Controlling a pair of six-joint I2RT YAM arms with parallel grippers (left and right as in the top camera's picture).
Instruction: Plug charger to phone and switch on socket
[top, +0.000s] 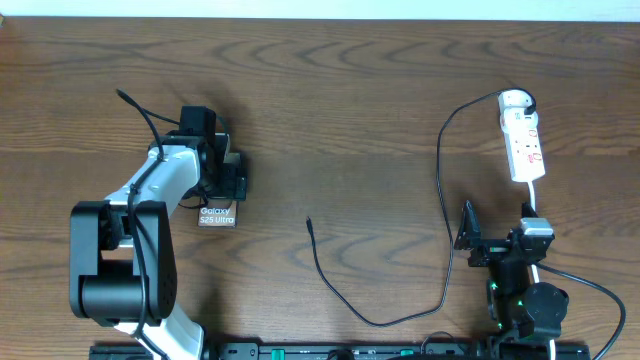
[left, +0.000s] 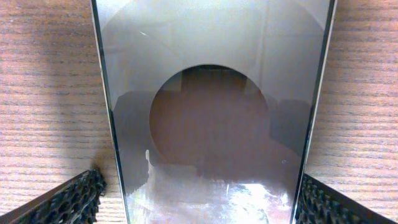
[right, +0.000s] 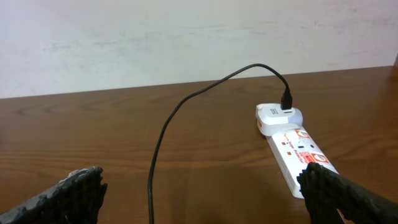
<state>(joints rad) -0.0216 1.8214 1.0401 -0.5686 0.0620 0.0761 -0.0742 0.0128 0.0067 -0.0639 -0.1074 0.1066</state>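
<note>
The phone (top: 216, 214) lies flat on the wooden table, its "Galaxy" end showing below my left gripper (top: 222, 188). In the left wrist view its glossy screen (left: 211, 124) fills the frame, and my left gripper (left: 200, 190) stands open with one pad on each side of it. The charger (top: 443, 200) is a thin black cable that runs from the socket's far end, loops down and ends in a loose tip (top: 309, 221) mid-table. The white socket (top: 524, 140) lies at the right. My right gripper (top: 497, 220) is open just short of it; the cable (right: 163, 134) and the socket (right: 292, 146) lie ahead.
A white adapter (right: 277, 117) sits in the socket's far end with the black cable plugged into it. The socket's white cord (top: 537, 200) trails toward the right arm's base. A pale wall (right: 186, 37) rises behind the table's far edge.
</note>
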